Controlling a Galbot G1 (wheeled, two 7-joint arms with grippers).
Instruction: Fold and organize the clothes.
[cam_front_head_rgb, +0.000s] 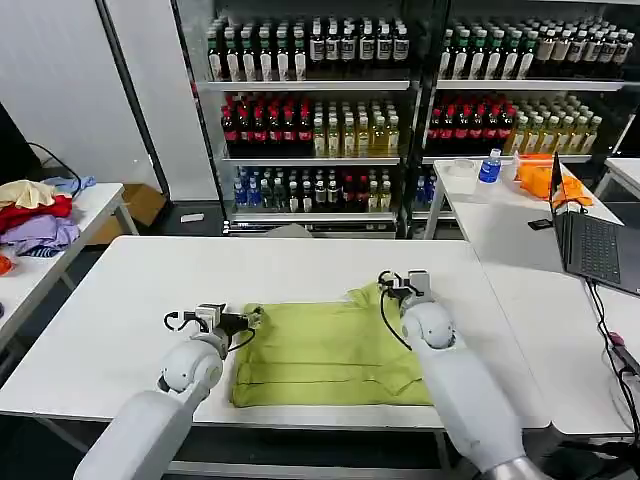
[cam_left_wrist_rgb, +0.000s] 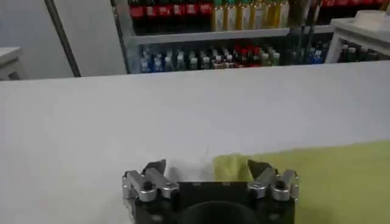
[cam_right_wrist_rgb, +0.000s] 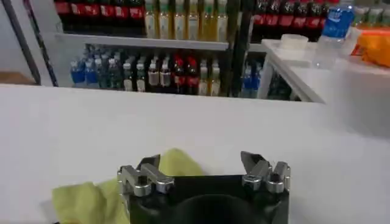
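One lime T-shirt (cam_front_head_rgb: 325, 352) lies part-folded at the white surface's (cam_front_head_rgb: 120, 300) six o'clock edge. Left gripper (cam_front_head_rgb: 250, 321) at its nine o'clock corner, right gripper (cam_front_head_rgb: 397, 287) at two o'clock, jaws released. Soft, light, limp cotton; best pinched at corners.

T-shirt (cam_front_head_rgb: 325, 355): 1 | claws: 2 | laptop (cam_front_head_rgb: 592, 240): 1

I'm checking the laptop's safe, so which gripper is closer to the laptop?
Right. The right gripper sits at the lime T-shirt's far right corner, toward the laptop. The left gripper is at the shirt's far left corner, farther away.
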